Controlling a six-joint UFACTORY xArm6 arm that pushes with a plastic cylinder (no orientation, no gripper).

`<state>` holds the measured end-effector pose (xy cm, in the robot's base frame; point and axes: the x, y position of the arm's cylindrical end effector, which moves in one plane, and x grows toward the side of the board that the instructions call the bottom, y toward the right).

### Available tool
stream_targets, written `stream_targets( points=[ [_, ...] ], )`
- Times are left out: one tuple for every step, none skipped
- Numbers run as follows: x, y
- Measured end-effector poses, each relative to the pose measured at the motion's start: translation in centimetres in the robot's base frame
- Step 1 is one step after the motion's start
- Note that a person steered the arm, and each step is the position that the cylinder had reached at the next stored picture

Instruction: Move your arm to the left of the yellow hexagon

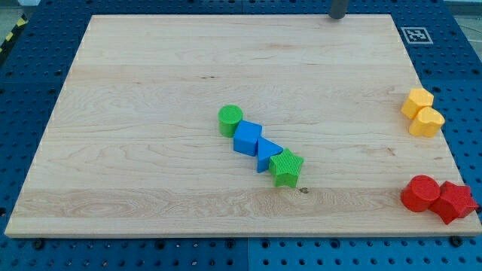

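Observation:
My tip (338, 16) shows at the view's top edge, right of centre, over the far edge of the wooden board (151, 90). Two yellow blocks touch each other near the board's right edge. The upper one (417, 101) looks angular, like a hexagon. The lower one (428, 121) is more rounded, and its shape is unclear. My tip is well above and to the left of both, touching no block.
A green cylinder (230, 119), blue cube (247, 138), blue triangle (267, 153) and green star (286, 167) form a diagonal chain at the board's centre. A red cylinder (420, 193) and red star (454, 201) sit at the bottom right.

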<state>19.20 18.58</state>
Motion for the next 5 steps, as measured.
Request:
stream_targets(
  points=[
    [0.03, -0.14],
    [0.02, -0.32],
    [-0.03, -0.50],
    [-0.03, -0.68],
    [-0.08, -0.86]
  ],
)
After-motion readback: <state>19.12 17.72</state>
